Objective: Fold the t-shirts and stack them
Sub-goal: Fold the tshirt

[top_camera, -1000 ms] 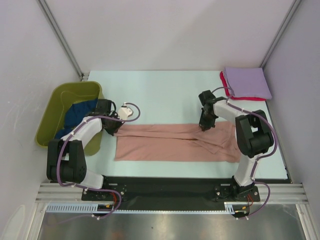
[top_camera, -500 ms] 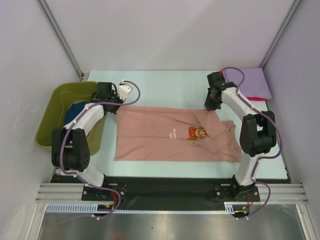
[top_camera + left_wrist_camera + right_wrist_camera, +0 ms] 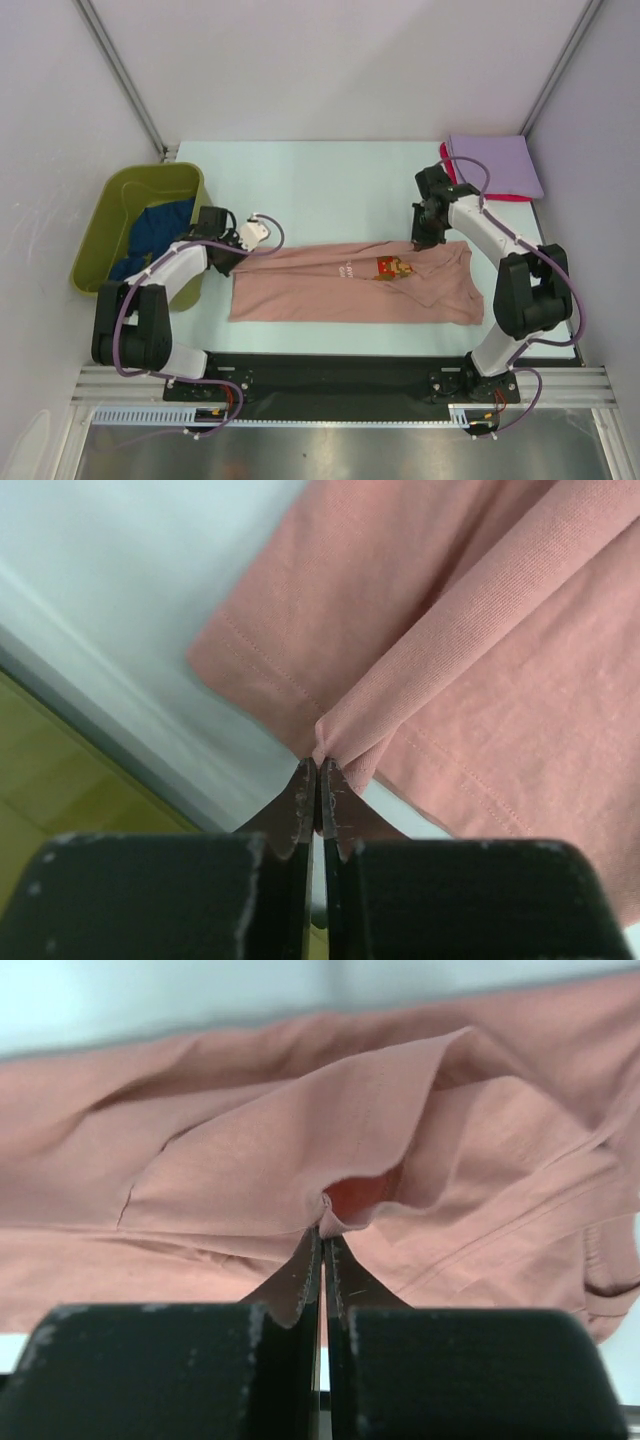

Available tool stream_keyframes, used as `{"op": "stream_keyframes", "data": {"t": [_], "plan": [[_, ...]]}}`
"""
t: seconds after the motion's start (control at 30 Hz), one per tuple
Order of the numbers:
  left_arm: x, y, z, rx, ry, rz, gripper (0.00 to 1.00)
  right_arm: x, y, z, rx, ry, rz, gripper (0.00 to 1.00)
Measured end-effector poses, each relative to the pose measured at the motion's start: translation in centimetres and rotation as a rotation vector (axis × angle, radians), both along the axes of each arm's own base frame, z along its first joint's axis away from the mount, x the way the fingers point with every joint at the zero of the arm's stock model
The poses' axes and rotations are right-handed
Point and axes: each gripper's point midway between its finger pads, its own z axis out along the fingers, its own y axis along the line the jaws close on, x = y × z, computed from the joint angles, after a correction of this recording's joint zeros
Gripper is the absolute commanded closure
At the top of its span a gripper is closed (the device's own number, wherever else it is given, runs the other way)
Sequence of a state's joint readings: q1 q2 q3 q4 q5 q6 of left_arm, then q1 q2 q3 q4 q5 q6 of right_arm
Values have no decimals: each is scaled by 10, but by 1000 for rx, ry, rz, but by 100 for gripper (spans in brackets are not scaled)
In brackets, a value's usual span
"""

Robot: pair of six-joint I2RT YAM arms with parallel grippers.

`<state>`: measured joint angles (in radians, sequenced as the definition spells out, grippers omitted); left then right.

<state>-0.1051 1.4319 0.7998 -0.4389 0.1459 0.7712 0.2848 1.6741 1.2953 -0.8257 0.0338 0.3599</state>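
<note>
Salmon-pink t-shirt [image 3: 330, 295] on pale table [image 3: 330, 190], clenched by left tool [image 3: 318, 770], right tool [image 3: 323, 1228]; white walls [image 3: 300, 70].

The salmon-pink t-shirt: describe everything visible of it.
The salmon-pink t-shirt is soft knit cloth with stitched hems. It lies lengthwise across the pale table in front of both arms, partly folded over itself. A small red-and-brown print, with white lettering beside it, shows right of centre. Its right end is rumpled into folds. The left gripper is shut on a pinch of its left end, and the right gripper on a raised fold of the far edge.
</note>
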Motion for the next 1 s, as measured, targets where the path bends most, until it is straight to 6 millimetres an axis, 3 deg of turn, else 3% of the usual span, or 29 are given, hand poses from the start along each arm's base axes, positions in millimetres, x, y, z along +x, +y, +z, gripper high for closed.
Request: {"op": "stream_keyframes", "data": {"t": [0.13,0.2,0.23,0.33,0.4,0.43,0.53,0.63,0.7,0.73,0.8,0.9,0.93,1.0], "plan": [[-6,3,-7,20,14,-20,90,-24,11,-11,3,58,53,100],[-5,4,-7,31,8,-31,83,-38,16,-18,-8,97,84,100],[-5,4,-6,35,7,-37,72,-45,19,-21,-14,117,100,100],[-6,6,-7,52,14,-61,55,-64,26,-26,-25,157,145,88],[-9,6,-6,58,27,-71,52,-77,32,-25,-10,181,177,80],[-9,7,-5,60,33,-77,50,-84,37,-24,4,192,196,67],[-6,6,3,58,31,-76,47,-100,52,-18,35,207,260,52],[5,2,19,40,7,-75,46,-118,71,-10,66,216,358,44],[15,-4,34,8,-21,-70,46,-124,76,-3,91,212,389,48],[19,-8,41,-7,-34,-68,46,-123,73,1,103,204,379,58],[29,-16,56,-38,-65,-61,48,-106,52,12,124,164,280,64],[35,-42,71,-84,-91,-78,49,-64,-7,25,174,72,6,56],[34,-56,75,-100,-95,-100,49,-49,-32,27,183,30,-97,51],[27,-93,82,-127,-99,-172,49,-31,-68,29,214,-24,-242,49]]}}
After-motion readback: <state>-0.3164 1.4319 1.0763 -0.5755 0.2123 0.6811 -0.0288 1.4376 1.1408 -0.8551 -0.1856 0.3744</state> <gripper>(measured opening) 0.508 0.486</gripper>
